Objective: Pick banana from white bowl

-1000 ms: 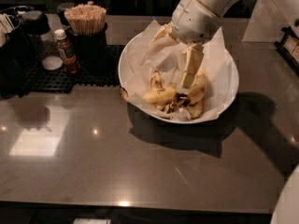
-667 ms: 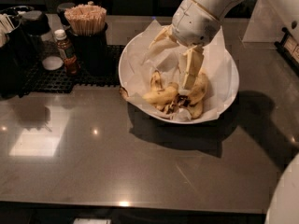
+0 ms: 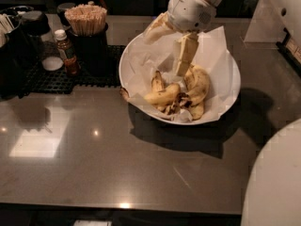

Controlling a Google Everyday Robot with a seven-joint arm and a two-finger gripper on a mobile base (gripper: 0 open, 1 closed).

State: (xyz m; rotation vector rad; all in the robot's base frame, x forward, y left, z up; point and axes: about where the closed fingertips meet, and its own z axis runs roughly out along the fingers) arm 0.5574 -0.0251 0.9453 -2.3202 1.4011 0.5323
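Note:
The white bowl (image 3: pixel 225 102) sits on the dark counter, lined with crinkled white paper, and holds several yellow, brown-speckled bananas. The banana (image 3: pixel 162 98) lies at the front left of the pile, its dark stem end pointing towards the bowl's left rim. My gripper (image 3: pixel 164 55) hangs over the back of the bowl, open. One of its fingers (image 3: pixel 186 55) points down just above the bananas, and the other is spread out to the left over the paper. Nothing is held between them.
A black cup of wooden stirrers (image 3: pixel 86 20) and a small brown bottle (image 3: pixel 67 51) stand on a black mat (image 3: pixel 70 76) to the left of the bowl. Dark containers (image 3: pixel 19 46) fill the far left. A white robot part (image 3: pixel 277 178) blocks the lower right corner.
The gripper has risen slightly above the bananas, still open. The bananas and the bowl have not moved.

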